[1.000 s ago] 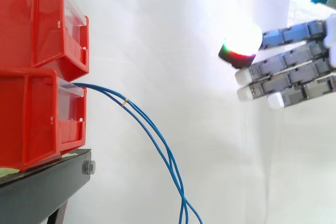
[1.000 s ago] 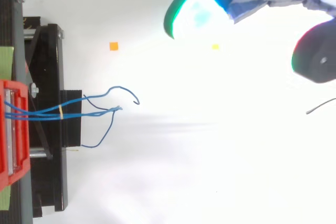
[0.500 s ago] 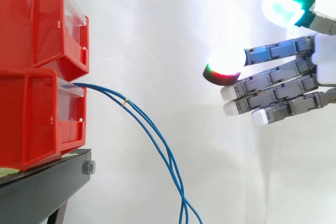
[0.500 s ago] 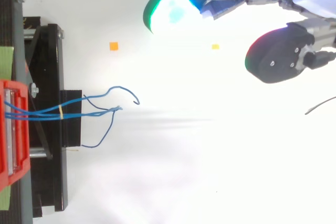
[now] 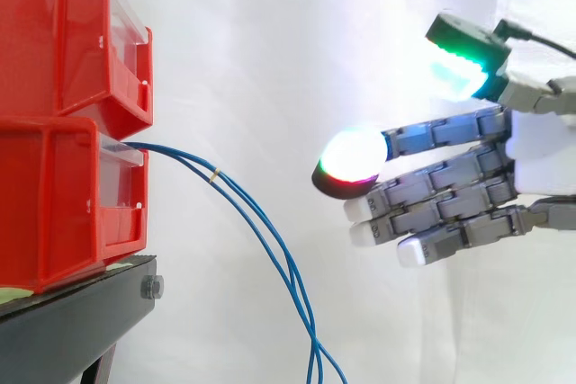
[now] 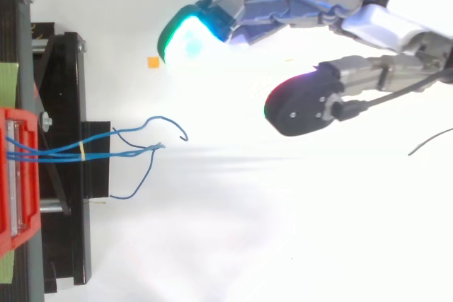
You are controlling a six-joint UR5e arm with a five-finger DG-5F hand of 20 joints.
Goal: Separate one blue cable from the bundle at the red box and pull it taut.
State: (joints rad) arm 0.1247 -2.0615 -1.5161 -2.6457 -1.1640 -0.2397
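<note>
Side view — robot hand point(image 5: 540, 161) outstretched, fingers point(image 5: 432, 192) straight, near blue cables point(image 5: 214, 174)

Two bins point(image 5: 54, 33) — one cable bundle point(image 5: 215, 174)

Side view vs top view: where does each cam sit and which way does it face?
Side view: beside the work, about its height, looking level across; bins left, cables drooping, open hand in from the right.
Top view: overhead, looking down; hand in from the upper right.
Shared: bins, cables, hand.
</note>
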